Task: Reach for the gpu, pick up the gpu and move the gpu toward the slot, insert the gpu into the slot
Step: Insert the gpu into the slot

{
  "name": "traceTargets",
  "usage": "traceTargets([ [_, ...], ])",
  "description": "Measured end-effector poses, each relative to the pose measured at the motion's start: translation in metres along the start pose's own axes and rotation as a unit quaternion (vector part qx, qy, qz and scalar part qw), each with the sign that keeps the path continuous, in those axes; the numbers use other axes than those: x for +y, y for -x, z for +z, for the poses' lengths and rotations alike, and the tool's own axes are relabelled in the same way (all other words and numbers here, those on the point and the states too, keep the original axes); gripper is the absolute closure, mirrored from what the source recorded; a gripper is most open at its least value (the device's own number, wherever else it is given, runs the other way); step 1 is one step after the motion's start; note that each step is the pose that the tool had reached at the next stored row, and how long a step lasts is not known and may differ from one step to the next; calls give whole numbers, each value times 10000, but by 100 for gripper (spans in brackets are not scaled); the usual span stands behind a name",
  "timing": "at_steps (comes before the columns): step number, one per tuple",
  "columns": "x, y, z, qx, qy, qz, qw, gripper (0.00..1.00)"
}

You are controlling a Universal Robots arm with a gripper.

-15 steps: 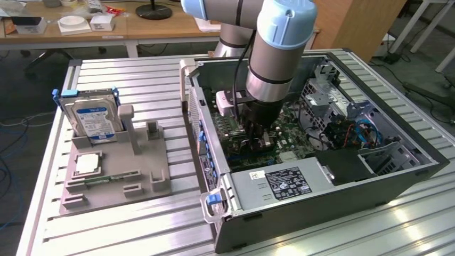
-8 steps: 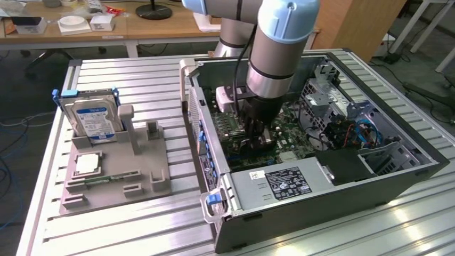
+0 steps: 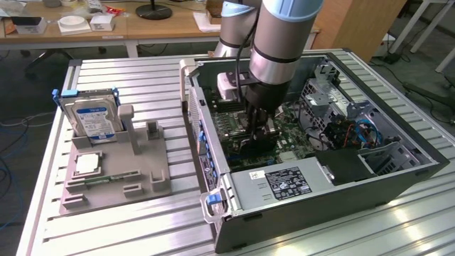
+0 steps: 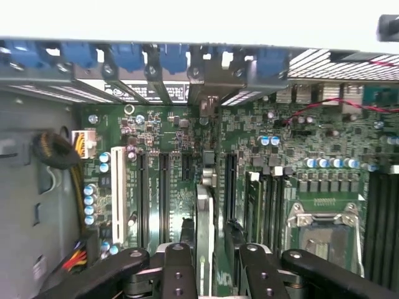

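Note:
My gripper (image 4: 209,252) is down inside the open computer case (image 3: 398,176), over the green motherboard (image 4: 181,137). It is part open around the gpu (image 4: 204,212), a thin dark card seen edge-on between the two fingers (image 4: 179,268). The card stands upright on the board, in line with the long black connectors (image 4: 163,193) beside it. Its far end reaches toward the case's rear bracket openings (image 4: 206,87). The slot directly under the card is hidden by the card's edge, and I cannot tell how deep the card sits. In the exterior view the gripper (image 3: 257,137) hangs low over the board.
The metal-framed processor socket (image 4: 324,224) lies beside the card, and a white connector (image 4: 117,199) and a cable bundle (image 4: 59,149) lie on the other side. Outside the case a grey fixture (image 3: 114,176) carries a hard drive (image 3: 92,117). The power supply (image 3: 284,184) sits at the case rear.

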State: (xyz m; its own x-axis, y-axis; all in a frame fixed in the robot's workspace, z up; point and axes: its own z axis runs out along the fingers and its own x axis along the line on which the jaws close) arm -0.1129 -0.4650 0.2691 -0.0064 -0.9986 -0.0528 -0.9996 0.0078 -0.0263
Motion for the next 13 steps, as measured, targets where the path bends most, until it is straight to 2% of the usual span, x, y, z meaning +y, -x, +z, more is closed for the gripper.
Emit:
traceTargets([
  [3, 0, 1, -6, -1, -3, 0, 10000, 68],
  [4, 0, 1, -6, 0, -3, 0, 10000, 74],
  [5, 0, 1, -6, 0, -3, 0, 10000, 74],
  [7, 0, 1, -7, 0, -3, 0, 10000, 86],
  [9, 0, 1, -6, 0, -3, 0, 10000, 90],
  [13, 0, 1, -6, 0, -3, 0, 10000, 90],
])
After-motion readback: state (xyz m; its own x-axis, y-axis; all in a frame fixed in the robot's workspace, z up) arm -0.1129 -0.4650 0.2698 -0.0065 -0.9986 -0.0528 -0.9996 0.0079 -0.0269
